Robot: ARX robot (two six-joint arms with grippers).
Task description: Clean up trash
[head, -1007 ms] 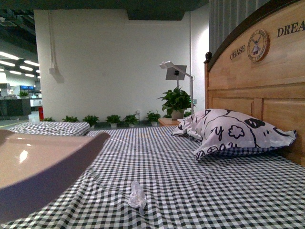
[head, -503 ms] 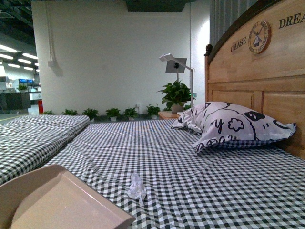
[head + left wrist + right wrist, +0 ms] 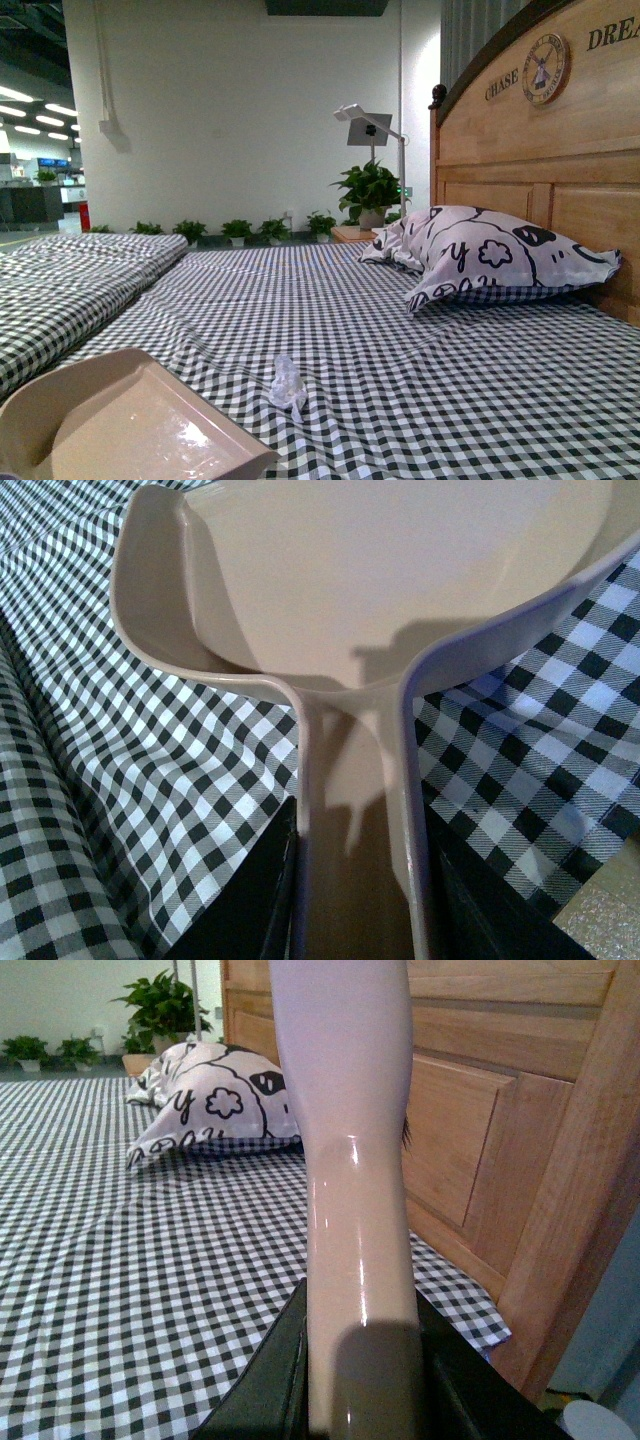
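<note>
Your left gripper (image 3: 355,900) is pinched on the handle of the pinkish-beige plastic dustpan (image 3: 120,425). The pan's tray sits ahead of it, low over the black-and-white checked bedsheet (image 3: 420,340). The trash (image 3: 288,386), a small crumpled scrap of clear-whitish plastic wrap, lies on the sheet just beyond the pan's lip, toward your right gripper's side and not touching the pan. Your right gripper (image 3: 362,1380) is clamped on a glossy pale upright handle (image 3: 350,1140) whose working end is out of view. You appear to be at the sweep-in step. Next, bring that tool behind the scrap and nudge it gently toward the pan, since so light a scrap may skid.
</note>
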